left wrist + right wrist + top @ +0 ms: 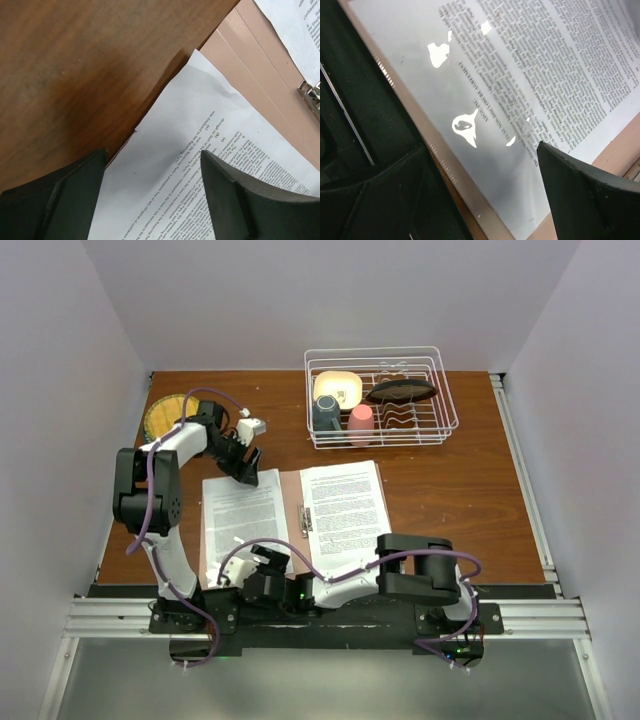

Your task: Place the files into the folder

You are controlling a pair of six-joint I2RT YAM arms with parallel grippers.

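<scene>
While both files (343,505) lie on open folder (292,508), one per leaf, left gripper (152,155) hangs spread over far corner of left sheet (243,515); right gripper (480,150) spread over its near edge.

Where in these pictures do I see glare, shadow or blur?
Right wrist view: white glare patches lie on the sheet, and the print near them is blurred; left wrist view: a sheet corner casts a shadow on the table, and the fingers look soft; top view: small glare patches show on the left sheet.

left arm (182,440), right arm (345,587): white links, black joints | cables (150,500): purple loops | fingers (245,200): dark wedges, possibly rubber
</scene>
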